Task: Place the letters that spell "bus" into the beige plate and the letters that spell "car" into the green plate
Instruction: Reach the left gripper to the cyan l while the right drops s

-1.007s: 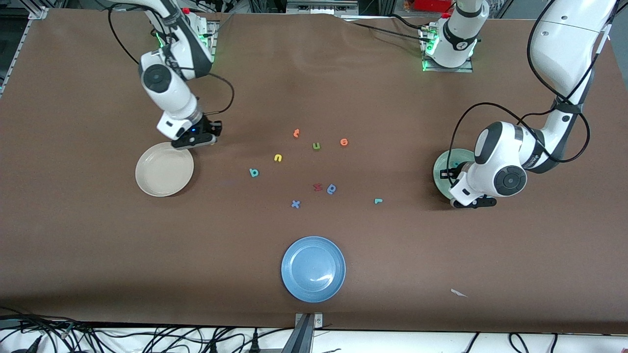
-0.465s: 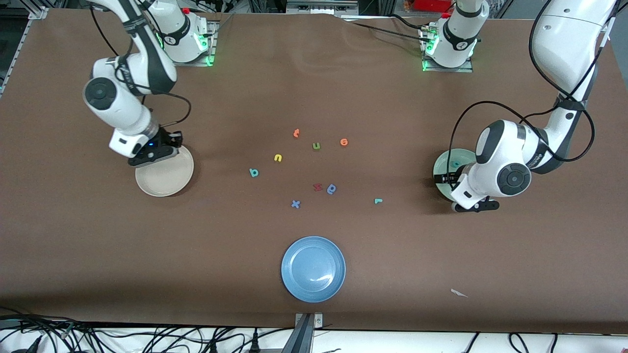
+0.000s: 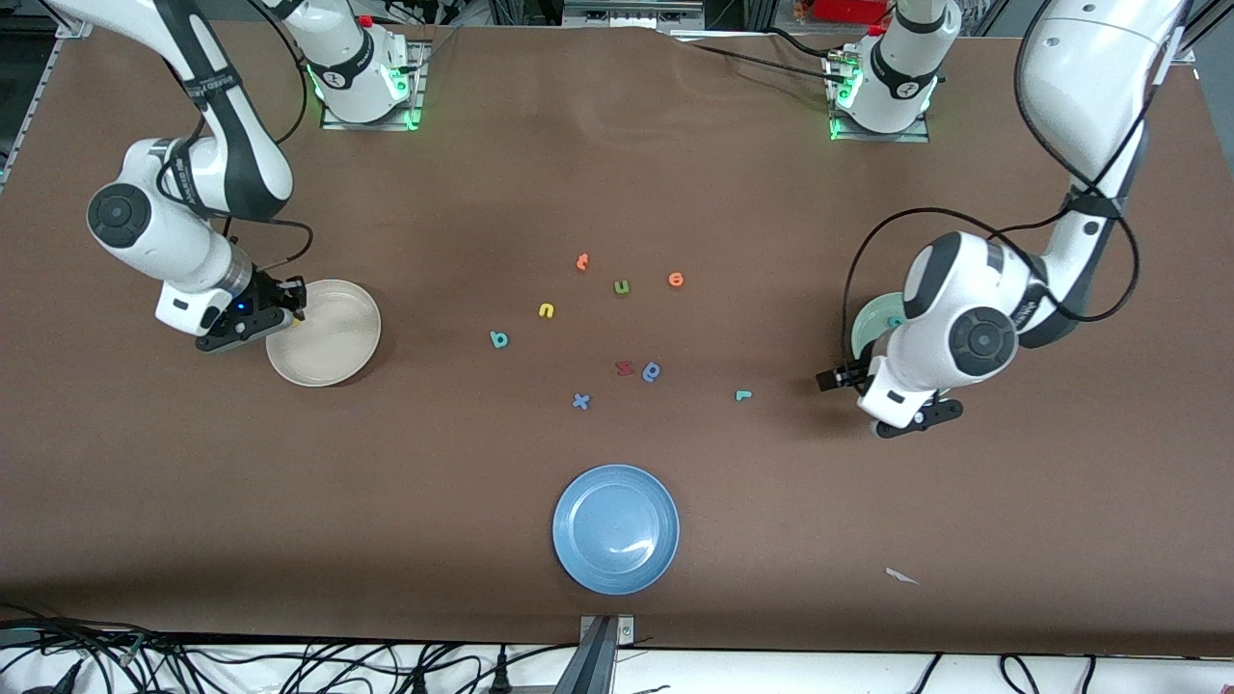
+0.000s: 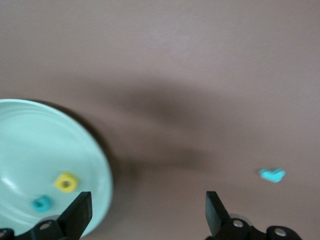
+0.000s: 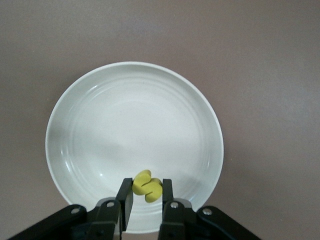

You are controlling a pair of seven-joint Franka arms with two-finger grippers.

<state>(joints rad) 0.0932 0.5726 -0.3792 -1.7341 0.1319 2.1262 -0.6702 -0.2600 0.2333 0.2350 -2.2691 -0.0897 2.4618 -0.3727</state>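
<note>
Two letters already lie in the green plate [image 4: 30, 145], a yellow a [image 4: 66, 182] and a teal c [image 4: 42, 203]. Going across the front view: the right hand [image 3: 289, 313] pinches the yellow s [image 5: 146, 186] over the nine-o'clock rim of the beige plate [image 3: 333, 352]; next, spread and drop it. Mid-surface wait the teal b [image 3: 498, 339] and yellow u [image 3: 547, 310]. The left hand [image 3: 837, 378], spread wide and empty, hangs beside the green plate; the teal r [image 3: 741, 394], probably its next pick, lies at its nine o'clock.
</note>
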